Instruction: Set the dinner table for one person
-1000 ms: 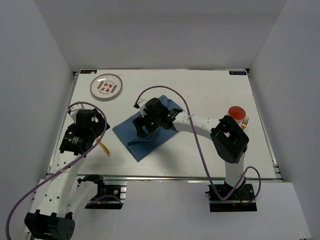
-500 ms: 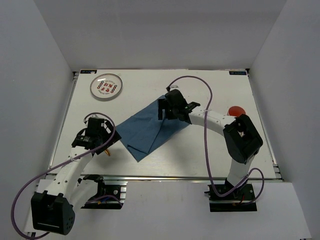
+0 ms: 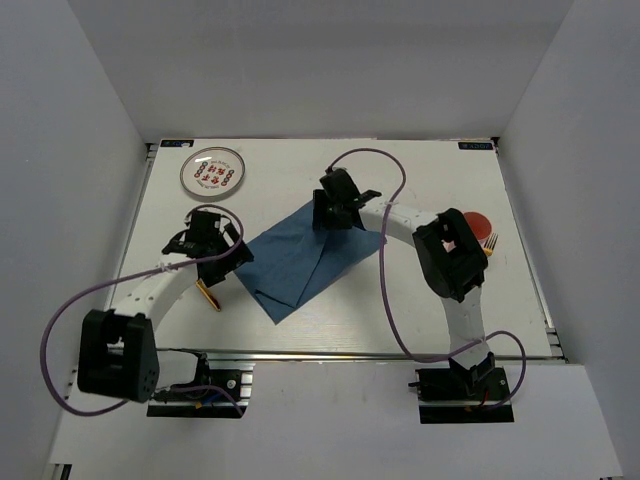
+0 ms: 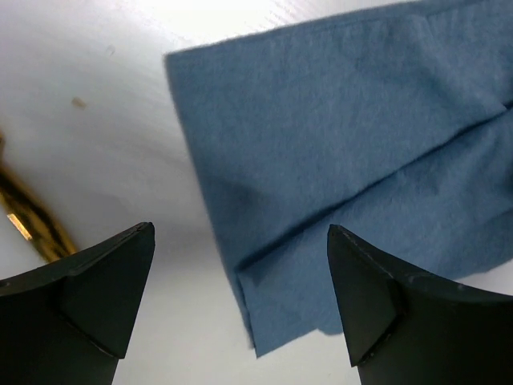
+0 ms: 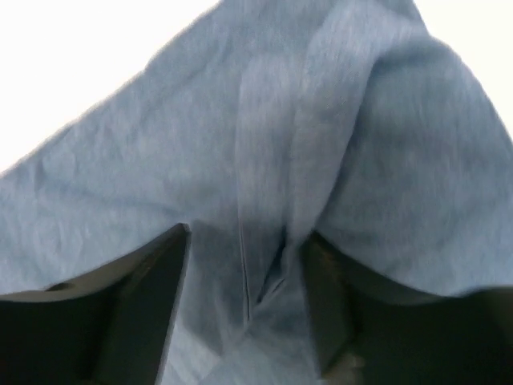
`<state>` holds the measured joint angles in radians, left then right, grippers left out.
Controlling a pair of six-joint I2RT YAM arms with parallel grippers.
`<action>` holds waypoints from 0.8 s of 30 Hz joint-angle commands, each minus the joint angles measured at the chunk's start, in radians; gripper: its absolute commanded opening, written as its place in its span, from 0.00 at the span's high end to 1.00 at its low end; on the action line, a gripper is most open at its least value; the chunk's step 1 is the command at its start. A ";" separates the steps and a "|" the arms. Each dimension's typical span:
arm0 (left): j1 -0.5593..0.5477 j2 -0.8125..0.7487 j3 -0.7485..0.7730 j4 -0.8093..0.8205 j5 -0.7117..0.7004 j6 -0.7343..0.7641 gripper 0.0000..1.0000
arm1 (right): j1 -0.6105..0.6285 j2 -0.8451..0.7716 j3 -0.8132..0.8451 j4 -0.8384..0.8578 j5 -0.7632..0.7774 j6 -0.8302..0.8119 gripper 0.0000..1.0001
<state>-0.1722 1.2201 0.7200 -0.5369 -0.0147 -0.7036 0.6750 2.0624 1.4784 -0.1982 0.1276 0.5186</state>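
- The dinner table fills the middle of the top view. Both of my grippers work above its central part.
- My left gripper sits left of centre in the top view, at the left corner of the blue cloth.
- Left jaws: apart. In the left wrist view the gripper has one finger at the lower left and one at the lower right, and nothing is held between them.
- In that view, bare table shows at the upper left. The blue cloth covers the right side, and one corner of it reaches down into the gap between the fingers.
- A gold piece of cutlery lies at the left edge of the left wrist view, just beside my left finger. In the top view it lies just below the left gripper.
- My right gripper is at the upper corner of the cloth, above frame centre in the top view.
- Right jaws: closing on the cloth. In the right wrist view the gripper has a bunched ridge of blue cloth filling the narrow gap between its fingers.
- Bare table shows only at the upper left and upper right of that view.
- A patterned plate stands at the upper left of the table.
- A red cup and a gold fork lie at its right side, beside my right arm's elbow.
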 commanded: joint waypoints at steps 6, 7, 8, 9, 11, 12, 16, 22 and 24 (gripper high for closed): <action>-0.003 0.299 0.166 0.097 0.108 0.009 0.12 | -0.023 0.012 0.148 -0.101 0.033 0.009 1.00; -0.003 0.327 0.182 0.091 0.111 0.007 0.15 | -0.023 -0.010 0.129 -0.083 0.030 0.006 1.00; -0.003 0.353 0.215 0.080 0.108 0.006 0.19 | -0.025 -0.053 0.097 -0.070 0.006 0.000 1.00; -0.003 0.378 0.234 0.046 0.096 0.004 0.25 | -0.026 -0.070 0.088 -0.061 -0.018 -0.014 1.00; -0.003 0.427 0.265 0.014 0.068 0.004 0.26 | -0.044 -0.108 0.082 -0.052 -0.080 -0.025 1.00; -0.003 0.435 0.266 0.012 0.059 0.004 0.37 | -0.048 -0.114 0.082 -0.055 -0.107 -0.040 1.00; -0.003 0.485 0.271 -0.003 0.030 -0.005 0.55 | -0.081 -0.192 0.027 -0.018 -0.299 -0.043 1.00; -0.003 0.547 0.280 -0.048 -0.065 -0.075 0.56 | -0.184 -0.381 -0.183 -0.024 -0.255 0.038 1.00; -0.003 0.524 0.279 -0.067 -0.116 -0.099 0.56 | -0.232 -0.444 -0.295 -0.052 -0.238 0.050 1.00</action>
<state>-0.1726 1.7256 1.0222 -0.5579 -0.0074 -0.7609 0.4999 1.7073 1.2903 -0.2150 -0.1268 0.5285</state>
